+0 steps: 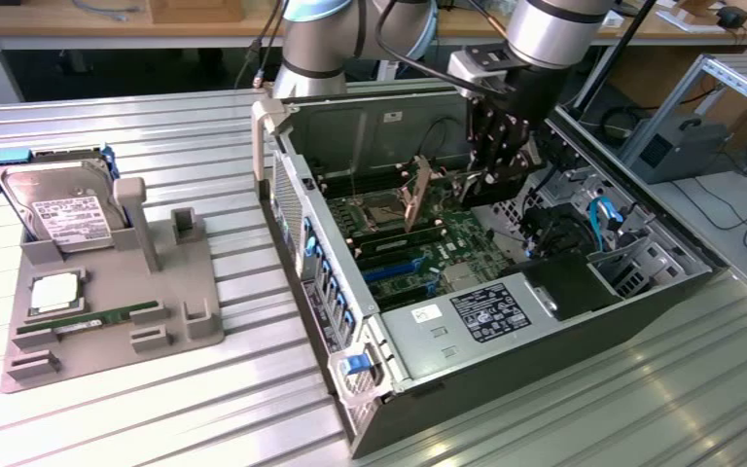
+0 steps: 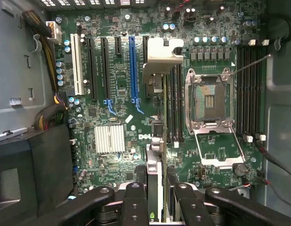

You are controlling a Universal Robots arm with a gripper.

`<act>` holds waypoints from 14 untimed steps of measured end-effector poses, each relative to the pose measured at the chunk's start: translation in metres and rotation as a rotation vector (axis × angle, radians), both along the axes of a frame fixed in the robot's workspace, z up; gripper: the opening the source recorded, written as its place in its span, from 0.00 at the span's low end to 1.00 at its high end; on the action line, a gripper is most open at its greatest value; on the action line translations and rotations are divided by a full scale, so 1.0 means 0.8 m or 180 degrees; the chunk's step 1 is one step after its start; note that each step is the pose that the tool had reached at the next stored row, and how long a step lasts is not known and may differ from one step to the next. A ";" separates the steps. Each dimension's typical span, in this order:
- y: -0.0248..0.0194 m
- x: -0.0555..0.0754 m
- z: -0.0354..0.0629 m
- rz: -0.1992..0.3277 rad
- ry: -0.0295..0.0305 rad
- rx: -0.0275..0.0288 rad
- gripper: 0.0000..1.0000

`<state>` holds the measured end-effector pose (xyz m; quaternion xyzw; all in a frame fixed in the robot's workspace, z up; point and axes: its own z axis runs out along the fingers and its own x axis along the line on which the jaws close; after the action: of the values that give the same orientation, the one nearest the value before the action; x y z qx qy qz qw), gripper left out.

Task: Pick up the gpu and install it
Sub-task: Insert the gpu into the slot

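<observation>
Gripper (image 2: 158, 200), lower centre of wrist view, clamped on gpu (image 2: 161, 59).
Pickup done; card hangs edge-on over motherboard (image 2: 121, 80) slots, seating unconfirmed.

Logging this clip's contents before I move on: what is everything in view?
computer case: one, black and grey, open, exterior view's right
motherboard: one, green, inside the case
graphics card: one, brown with silver bracket, on edge over the motherboard
tray: one, grey, exterior view's left
hard drive: one, silver, white label, in the tray
memory stick: one, green, in the tray
chip: one, silver, in the tray
robot arm: one, silver and black, reaching into the case
</observation>
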<state>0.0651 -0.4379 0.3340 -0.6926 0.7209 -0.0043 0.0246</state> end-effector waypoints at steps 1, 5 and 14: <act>-0.0002 0.000 0.000 0.0000 0.0000 0.0000 0.27; -0.0012 0.000 -0.001 0.0002 0.0000 0.0000 0.27; -0.0044 0.000 -0.003 0.0007 0.0000 0.0000 0.27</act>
<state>0.0651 -0.4414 0.3317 -0.6934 0.7201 -0.0043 0.0246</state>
